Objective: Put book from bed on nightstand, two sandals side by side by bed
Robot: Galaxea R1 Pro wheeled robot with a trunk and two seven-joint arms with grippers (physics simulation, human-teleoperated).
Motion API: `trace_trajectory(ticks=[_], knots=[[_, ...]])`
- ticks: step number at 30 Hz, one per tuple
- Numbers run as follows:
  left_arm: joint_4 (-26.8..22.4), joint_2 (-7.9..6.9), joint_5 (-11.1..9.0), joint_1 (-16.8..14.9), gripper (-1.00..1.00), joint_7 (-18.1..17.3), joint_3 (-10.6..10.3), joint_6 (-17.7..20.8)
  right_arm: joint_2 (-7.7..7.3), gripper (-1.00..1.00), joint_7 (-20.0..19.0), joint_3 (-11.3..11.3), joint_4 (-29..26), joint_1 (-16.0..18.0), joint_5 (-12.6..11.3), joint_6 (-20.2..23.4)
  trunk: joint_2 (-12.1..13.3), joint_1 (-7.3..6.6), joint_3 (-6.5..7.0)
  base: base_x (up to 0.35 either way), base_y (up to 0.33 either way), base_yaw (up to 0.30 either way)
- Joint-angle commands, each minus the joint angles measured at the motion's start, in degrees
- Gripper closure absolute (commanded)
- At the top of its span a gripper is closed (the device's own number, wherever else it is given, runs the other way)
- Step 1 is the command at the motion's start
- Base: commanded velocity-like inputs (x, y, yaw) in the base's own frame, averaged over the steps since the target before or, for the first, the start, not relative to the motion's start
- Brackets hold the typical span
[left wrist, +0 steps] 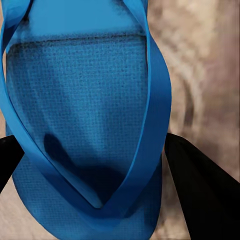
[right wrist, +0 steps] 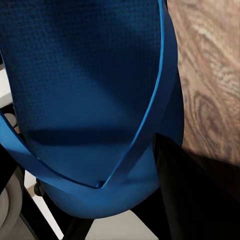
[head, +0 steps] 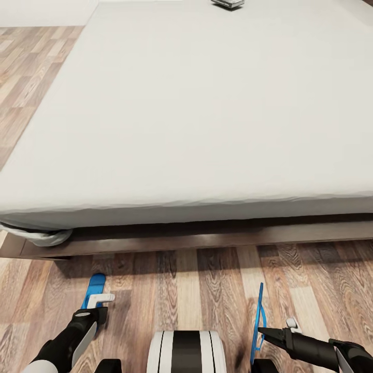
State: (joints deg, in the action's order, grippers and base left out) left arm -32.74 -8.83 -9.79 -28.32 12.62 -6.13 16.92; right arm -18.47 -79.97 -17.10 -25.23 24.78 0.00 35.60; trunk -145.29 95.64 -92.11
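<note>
the left gripper (head: 96,311) is seen clamped on one blue sandal (head: 95,290), its dark fingers (left wrist: 200,190) pinching the strap near the toe end; this sandal is held flat and low at seven o'clock in the head view. the right gripper (head: 261,331) is closed on the other sandal (head: 257,321), held on edge at five o'clock. both are judged light, thin and floppy, so the strap junction is best gripped. ahead lies the bed (head: 186,119) on the wooden floor (head: 197,290). the book (head: 228,3) rests at twelve o'clock on the mattress.
</note>
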Motion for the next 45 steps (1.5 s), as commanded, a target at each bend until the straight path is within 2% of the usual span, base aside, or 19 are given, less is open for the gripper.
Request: trace_trajectory(ticks=[1,7,14,31,32,45], knots=[[0.0,-0.05,-2.1,0.0,1.00,0.4,-1.0,0.0,0.01,1.00,-0.2,-0.1,0.0,0.0,0.0,0.6,0.0,0.00,-0.03,0.000,0.000,0.000],[0.0,-0.05,-2.1,0.0,1.00,0.3,-1.0,-0.3,0.01,1.00,-0.2,-0.1,0.0,0.0,0.0,0.6,0.0,0.00,-0.03,0.000,0.000,0.000],[0.0,-0.05,-2.2,0.0,1.00,0.2,-1.0,-2.9,0.01,1.00,-0.2,-0.1,0.0,0.0,0.0,0.6,0.0,0.00,-0.03,0.000,0.000,0.000],[0.1,-0.05,-2.2,0.0,1.00,0.2,-1.0,-2.9,0.01,1.00,-0.2,-0.1,-0.1,0.0,0.0,0.6,0.0,0.00,-0.03,0.000,0.000,0.000],[0.1,-0.05,-2.2,0.0,-1.00,0.2,-1.0,-2.9,0.01,1.00,-0.2,-0.1,-0.1,0.0,0.0,0.6,0.0,0.00,-0.03,0.000,0.000,0.000],[0.1,-0.03,-2.2,0.0,-1.00,0.2,-1.1,-2.9,0.01,1.00,-0.2,-0.1,-0.1,0.0,0.0,0.6,0.0,0.00,-0.03,0.000,0.000,0.000]])
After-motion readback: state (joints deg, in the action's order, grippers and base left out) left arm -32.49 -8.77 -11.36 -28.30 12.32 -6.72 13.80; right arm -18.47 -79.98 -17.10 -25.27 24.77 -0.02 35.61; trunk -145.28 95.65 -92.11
